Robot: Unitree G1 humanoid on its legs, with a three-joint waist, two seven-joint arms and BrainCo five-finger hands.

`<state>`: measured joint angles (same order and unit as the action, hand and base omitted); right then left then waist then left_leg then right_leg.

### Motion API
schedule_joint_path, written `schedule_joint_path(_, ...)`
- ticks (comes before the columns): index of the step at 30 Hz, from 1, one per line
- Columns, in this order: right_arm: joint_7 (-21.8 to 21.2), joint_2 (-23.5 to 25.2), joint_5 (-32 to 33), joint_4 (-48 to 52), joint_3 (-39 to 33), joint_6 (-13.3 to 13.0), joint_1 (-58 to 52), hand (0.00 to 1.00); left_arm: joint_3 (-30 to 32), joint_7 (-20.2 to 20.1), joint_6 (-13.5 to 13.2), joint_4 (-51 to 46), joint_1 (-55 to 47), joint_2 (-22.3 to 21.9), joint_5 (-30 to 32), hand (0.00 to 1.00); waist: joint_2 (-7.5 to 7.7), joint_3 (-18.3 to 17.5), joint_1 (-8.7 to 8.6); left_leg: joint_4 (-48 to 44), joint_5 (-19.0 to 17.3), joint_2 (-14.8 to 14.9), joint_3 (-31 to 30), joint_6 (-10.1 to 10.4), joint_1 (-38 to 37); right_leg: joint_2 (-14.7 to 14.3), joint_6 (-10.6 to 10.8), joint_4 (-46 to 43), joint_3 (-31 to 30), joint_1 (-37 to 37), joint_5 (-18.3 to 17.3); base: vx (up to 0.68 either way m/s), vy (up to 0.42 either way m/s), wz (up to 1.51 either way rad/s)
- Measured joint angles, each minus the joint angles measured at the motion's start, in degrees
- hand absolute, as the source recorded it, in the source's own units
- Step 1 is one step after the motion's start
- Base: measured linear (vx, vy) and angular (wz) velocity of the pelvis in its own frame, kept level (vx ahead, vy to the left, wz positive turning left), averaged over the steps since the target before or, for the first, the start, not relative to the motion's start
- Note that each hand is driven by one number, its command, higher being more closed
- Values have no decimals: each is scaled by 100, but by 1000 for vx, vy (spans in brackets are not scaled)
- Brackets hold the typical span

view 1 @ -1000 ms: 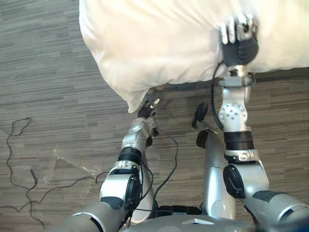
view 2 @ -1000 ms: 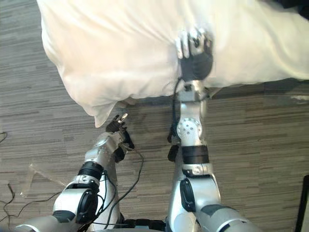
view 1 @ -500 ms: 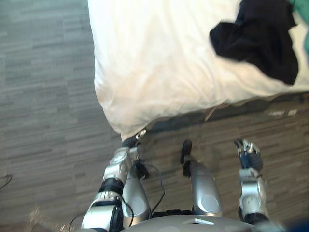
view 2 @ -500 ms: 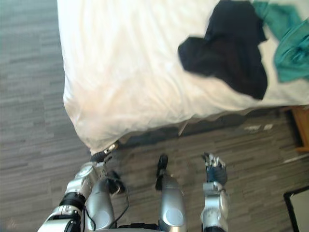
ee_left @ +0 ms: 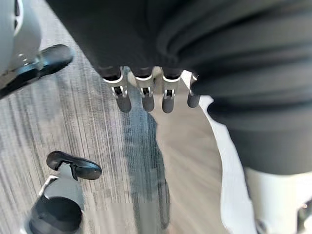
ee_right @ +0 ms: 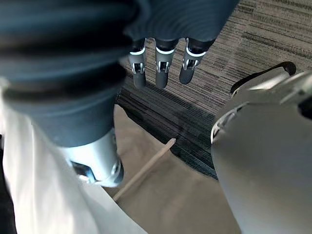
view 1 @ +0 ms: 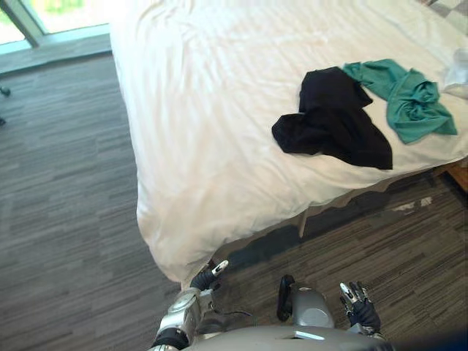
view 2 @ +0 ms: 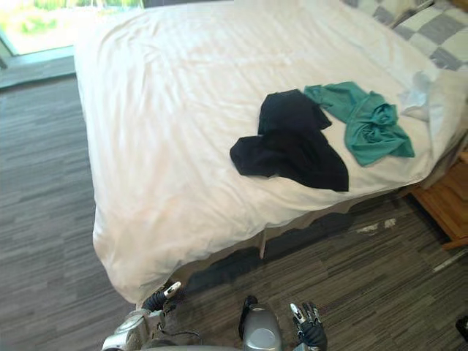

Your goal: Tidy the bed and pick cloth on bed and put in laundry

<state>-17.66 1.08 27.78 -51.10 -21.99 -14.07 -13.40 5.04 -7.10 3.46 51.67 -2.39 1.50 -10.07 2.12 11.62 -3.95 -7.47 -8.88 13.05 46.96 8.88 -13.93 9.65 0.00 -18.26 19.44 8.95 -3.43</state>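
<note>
Black cloth (view 1: 333, 121) lies on the bed (view 1: 197, 131), well ahead of both hands and held by neither. Nearest, the left hand (view 1: 207, 278) hangs low over the floor (view 1: 66, 219). Its fingers (ee_left: 146, 95) are straight and side by side, a little apart, with nothing in them. The bed's draped near corner hangs just ahead of and above its fingertips. The right hand (view 1: 360, 311) hangs low too, well to the right of the left hand, and its fingers (ee_right: 161, 73) are straight, loose and empty over the floor. Ahead of the right hand the floor runs to the bed's near edge, where the white sheet hangs over the side and a pale bed leg (view 1: 300, 223) stands beneath it. Further ahead, on top of the sheet, the black cloth lies crumpled, roughly in line with the right hand. A teal cloth (view 1: 406, 99) lies bunched against its far right side, reaching further right. Beyond that, at the bed's right edge, lies a small crumpled white thing (view 1: 457, 73); what it is I cannot tell. Ahead and to the right of the right hand, a wooden stand (view 2: 439, 208) sits beside the bed. Farthest off, checked pillows (view 2: 428, 22) lie at the bed's far right.
</note>
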Motion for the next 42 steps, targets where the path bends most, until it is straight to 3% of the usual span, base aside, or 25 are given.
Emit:
schedule_joint_path(2,-4,2,-4,-59,5,108,-9,0,-39,7,-38,56,-73,-42,91,0,-108,-76,-19,-23,0,76,95,-4,-128,-225,72,663,-14,-369,307,-24,48,-29)
schedule_joint_path(8,56,6,-57,-110,374,195,128,0,-243,185,-44,44,-108,-70,276,0,-78,-235,39,-346,-48,63,332,-112,-118,-481,151,2415,-349,-921,1219,-108,33,-37)
schedule_joint_path(13,221,0,-122,-85,692,320,199,0,14,440,-150,-19,-204,-127,508,0,-82,-233,110,-811,-65,99,-364,-158,-111,-567,147,2418,-804,-807,1237,-101,-35,-60)
schedule_joint_path(14,241,-17,-118,-43,732,329,259,0,176,549,-266,-97,-199,-188,503,0,-62,-221,172,-929,-86,84,-623,-270,-91,-628,147,2418,-912,-696,1222,-83,-101,-148)
schedule_joint_path(15,268,-55,-133,-47,833,328,362,0,423,645,-365,-90,-217,-279,500,0,-184,-256,228,-1068,-113,148,-883,-570,-1,-738,179,2352,-1020,-590,1050,-64,-118,-164)
schedule_joint_path(16,270,-181,-194,-12,898,322,463,0,523,719,-380,-35,-279,-326,500,0,-420,-300,303,-1398,-263,441,-1205,-816,188,-918,-165,1866,-971,-288,757,-57,-137,-182)
schedule_joint_path(17,320,-263,-295,68,971,318,466,0,542,742,-396,-153,-322,-299,495,0,-290,-179,307,-2369,-301,549,-1673,-941,422,-856,-583,60,-968,341,221,-41,-216,-163)
schedule_joint_path(18,331,-261,-399,88,1078,310,331,0,621,715,-394,-390,-368,-206,495,0,-101,-186,347,-3187,-150,443,-2239,-1179,712,-811,-213,-225,-1228,343,-70,-79,-183,-161)
schedule_joint_path(19,349,-351,-448,71,1102,328,264,0,630,692,-357,-343,-365,-226,496,0,-167,-230,342,-3554,-108,433,-2744,-1194,815,-956,-115,-126,-1364,264,-103,-105,-81,-165)
schedule_joint_path(20,371,-407,-448,48,1211,366,256,0,631,629,-363,-226,-467,-302,505,0,-415,-355,419,-3553,44,324,-3115,-1145,891,-1177,167,418,-1424,105,19,-71,68,-197)
schedule_joint_path(21,341,-579,-483,177,1144,335,217,0,613,516,-391,-75,-478,-510,507,0,-727,-441,400,-3400,108,464,-3389,-738,888,-1240,-116,-803,-1400,402,-295,-26,85,-158)
schedule_joint_path(23,426,-591,-432,138,1119,337,78,0,559,388,-441,-69,-387,-383,514,0,-463,-451,208,-3139,-217,190,-3340,-499,709,-862,7,-486,-1617,102,-796,65,23,-62)
schedule_joint_path(24,463,-609,-423,102,1094,362,99,0,479,311,-373,46,-278,-360,510,0,-569,-460,169,-2931,-428,236,-3391,-435,593,-993,133,-248,-1676,20,-687,62,46,-43)
schedule_joint_path(25,445,-472,-365,120,1117,361,143,0,400,151,-349,213,-159,-341,511,0,-541,-461,99,-2344,-552,236,-3187,-443,393,-1041,-4,-53,-1743,65,-298,1,61,-49)
schedule_joint_path(27,430,-331,-259,112,1024,343,207,0,380,45,-263,272,-31,-446,509,0,-541,-460,-14,-1088,-530,-32,-2898,-430,-236,-1185,-123,-50,-1849,219,-49,-19,44,-64)
schedule_joint_path(30,374,-185,-318,50,1121,295,247,0,302,-7,-110,419,148,-451,498,0,-234,-332,45,-1189,-560,-253,-2776,-426,-267,-1061,-114,137,-1996,196,344,-117,87,-68)
schedule_joint_path(31,386,-201,-391,-23,1119,232,249,0,196,-5,-19,482,119,-483,470,0,-280,-294,-30,-355,-710,-389,-2495,-581,-581,-1132,-124,262,-1639,188,713,-213,57,-81)
schedule_joint_path(33,421,-235,-533,-30,1173,190,373,0,213,-1,22,470,100,-467,440,0,-358,-274,70,-43,-695,-389,-2082,-523,-720,-1120,-137,465,-1149,230,894,-267,21,-77)
schedule_joint_path(34,432,-202,-565,-21,1171,183,451,0,255,5,49,486,63,-419,442,0,-300,-240,-5,-33,-769,-426,-2050,-535,-708,-988,-263,84,-793,297,577,-256,-22,-28)
schedule_joint_path(35,450,-217,-619,-30,1156,186,425,0,288,10,88,474,78,-388,441,0,-277,-228,-48,57,-869,-482,-1928,-549,-725,-764,-329,-818,-435,378,-44,-210,-21,14)
schedule_joint_path(36,462,-228,-665,-57,1126,190,354,0,289,18,82,442,76,-354,430,0,-260,-218,-68,137,-890,-536,-1906,-522,-746,-613,-280,-1280,-395,361,-406,-191,-10,15)
schedule_joint_path(38,486,-229,-727,-54,1113,195,352,0,310,107,75,408,50,-309,219,0,-241,-190,-30,117,-890,-654,-1860,-522,-734,-492,-232,-1400,-467,367,-489,-203,-55,-14)
schedule_joint_path(40,513,-221,-814,-67,1116,234,358,0,455,128,70,409,51,-320,145,0,-186,-170,43,124,-887,-727,-1721,-524,-757,-642,-168,-1105,-622,283,-443,-185,-83,-64)
schedule_joint_path(41,550,-253,-858,-71,1071,237,403,0,515,137,68,416,-35,-326,98,0,-438,-196,47,163,-888,-635,-1524,-522,-673,-809,-167,-710,-798,215,-478,-169,-138,-65)
schedule_joint_path(42,561,-251,-879,-41,886,272,483,0,537,173,75,408,-82,-314,45,0,-389,-179,-51,156,-901,-622,-1416,-491,-591,-673,-272,-1328,-761,354,-785,-139,-158,-35)
